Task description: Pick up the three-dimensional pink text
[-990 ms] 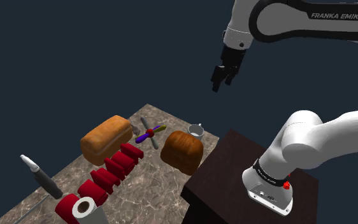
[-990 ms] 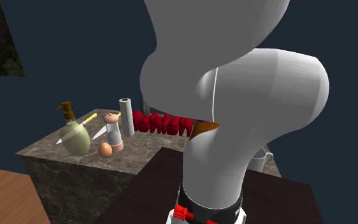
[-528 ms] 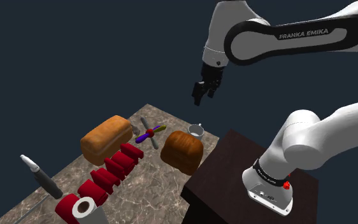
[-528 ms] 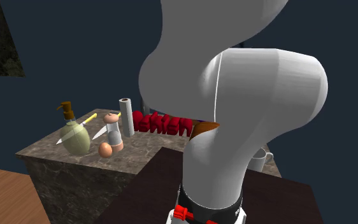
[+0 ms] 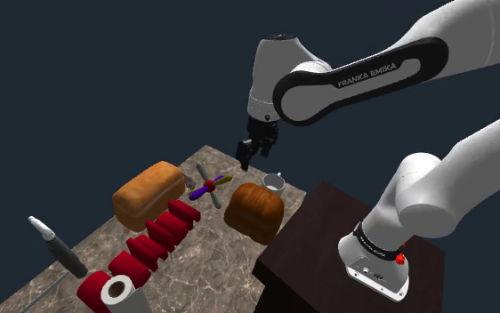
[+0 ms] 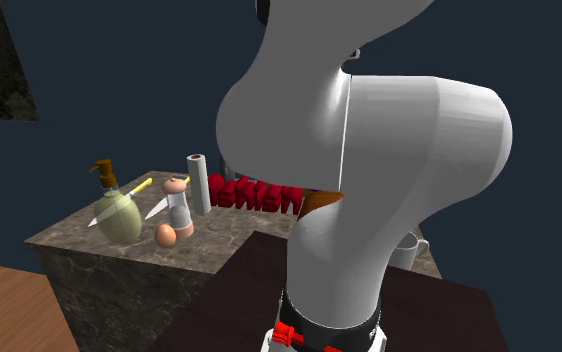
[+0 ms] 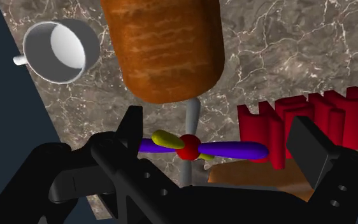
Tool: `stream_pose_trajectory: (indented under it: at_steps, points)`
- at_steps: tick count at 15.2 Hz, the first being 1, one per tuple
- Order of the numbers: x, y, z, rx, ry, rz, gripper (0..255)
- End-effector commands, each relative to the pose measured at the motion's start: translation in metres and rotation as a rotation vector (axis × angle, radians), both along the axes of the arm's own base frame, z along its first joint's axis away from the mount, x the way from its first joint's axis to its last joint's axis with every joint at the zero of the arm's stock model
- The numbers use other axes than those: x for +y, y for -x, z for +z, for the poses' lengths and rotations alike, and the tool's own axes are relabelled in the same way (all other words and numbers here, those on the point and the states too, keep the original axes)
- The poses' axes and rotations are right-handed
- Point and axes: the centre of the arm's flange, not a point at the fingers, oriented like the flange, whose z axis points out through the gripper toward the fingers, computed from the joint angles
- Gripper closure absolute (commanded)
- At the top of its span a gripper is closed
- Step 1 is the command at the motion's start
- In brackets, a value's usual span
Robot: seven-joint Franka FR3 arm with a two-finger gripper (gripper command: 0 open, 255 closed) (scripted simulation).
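The gripper (image 5: 248, 153), fingers apart and empty, hangs near the propeller (image 5: 209, 187), so it ought to travel to the red text (image 5: 155, 240) on the table (image 5: 213, 258), between seven and eight o'clock in the shoulder view, and straddle its narrow width.

The brand name "FRANKA EMIKA" is seen printed in white capitals along the dark band of the white arm (image 5: 373, 69) in the shoulder view, the lettering slanted upward with the link that carries it. The row of block letters (image 5: 155, 238) set on the marbled counter (image 5: 217, 267) is rendered in red. Its wording cannot be made out in the shoulder view, and it is equally unreadable in the second exterior view (image 6: 259, 195) and in the wrist view (image 7: 311, 121).
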Motion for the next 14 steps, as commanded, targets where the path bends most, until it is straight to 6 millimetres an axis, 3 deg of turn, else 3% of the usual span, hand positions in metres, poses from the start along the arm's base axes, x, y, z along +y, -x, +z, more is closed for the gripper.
stream_pose_trajectory:
  at_steps: [1,14]
  points:
    - [0.019,-0.010,-0.017,0.000,-0.004,0.008,0]
    - [0.135,-0.067,-0.127,0.002,-0.023,0.060,0]
